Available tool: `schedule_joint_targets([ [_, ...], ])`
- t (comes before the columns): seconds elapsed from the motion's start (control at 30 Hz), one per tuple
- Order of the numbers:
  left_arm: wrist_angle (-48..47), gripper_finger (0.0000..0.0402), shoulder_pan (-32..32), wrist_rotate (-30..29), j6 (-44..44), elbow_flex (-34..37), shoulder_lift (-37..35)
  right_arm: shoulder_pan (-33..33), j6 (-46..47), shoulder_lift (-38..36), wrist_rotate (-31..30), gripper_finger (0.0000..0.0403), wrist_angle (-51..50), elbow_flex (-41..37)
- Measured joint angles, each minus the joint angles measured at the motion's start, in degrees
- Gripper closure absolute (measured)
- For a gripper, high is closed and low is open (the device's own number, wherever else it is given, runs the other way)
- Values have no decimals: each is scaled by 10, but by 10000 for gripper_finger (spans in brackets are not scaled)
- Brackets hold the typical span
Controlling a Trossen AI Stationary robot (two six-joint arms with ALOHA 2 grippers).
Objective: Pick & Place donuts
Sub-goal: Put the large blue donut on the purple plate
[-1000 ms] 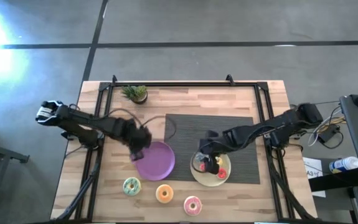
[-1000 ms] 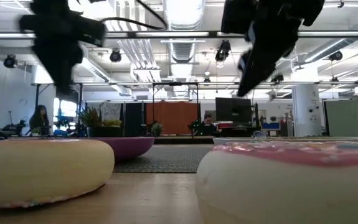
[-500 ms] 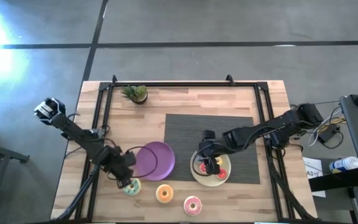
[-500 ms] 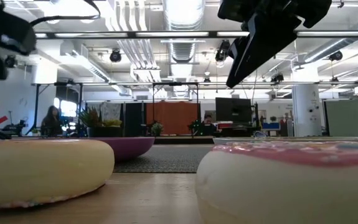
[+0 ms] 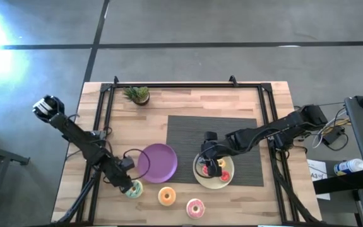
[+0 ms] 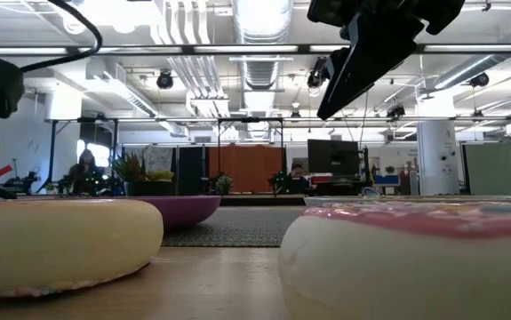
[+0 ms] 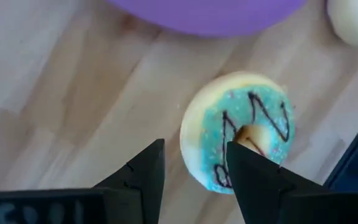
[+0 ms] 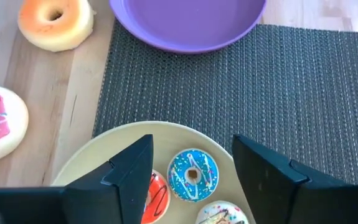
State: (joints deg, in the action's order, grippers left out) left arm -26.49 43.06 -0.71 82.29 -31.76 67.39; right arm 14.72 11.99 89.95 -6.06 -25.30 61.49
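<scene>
Three large donuts along worktop's front edge; my left hand [image 7: 191,168], fingers spread, has dropped from purple plate [image 5: 157,162] onto green donut [image 7: 238,138]. Right hand [image 8: 191,180], spread, hovers over yellow plate [image 8: 98,155]. Grasp next.

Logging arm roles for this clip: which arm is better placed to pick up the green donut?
Left. The left gripper hangs open right over the green donut, beside the purple plate. The right gripper is over the yellow plate.

Two large donuts [image 6: 59,240] up close, purple plate [image 6: 184,211] behind, dark arm [image 6: 371,44] overhead.
</scene>
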Motion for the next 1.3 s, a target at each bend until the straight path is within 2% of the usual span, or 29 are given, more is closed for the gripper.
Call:
schedule_joint_targets([
  [0.23,49,257,18,8,0,2,22,0,13,0,-5,193,1,0],
  [0.57,87,257,19,-2,5,0,99,-2,15,0,-16,193,3,0],
  [0.7,84,277,19,-4,-3,-3,111,-2,15,0,-16,193,3,0],
  [0.9,33,385,18,-27,-39,-25,84,-2,15,0,-16,193,3,0],
  [1.03,-20,397,3,-40,-63,-41,32,-1,15,0,-16,193,3,0],
  [1.13,-70,399,-22,-74,-83,-54,-12,-1,15,0,-16,193,3,0],
  [1.3,-53,400,-98,-128,-168,-50,-40,-1,15,0,-15,193,3,0],
])
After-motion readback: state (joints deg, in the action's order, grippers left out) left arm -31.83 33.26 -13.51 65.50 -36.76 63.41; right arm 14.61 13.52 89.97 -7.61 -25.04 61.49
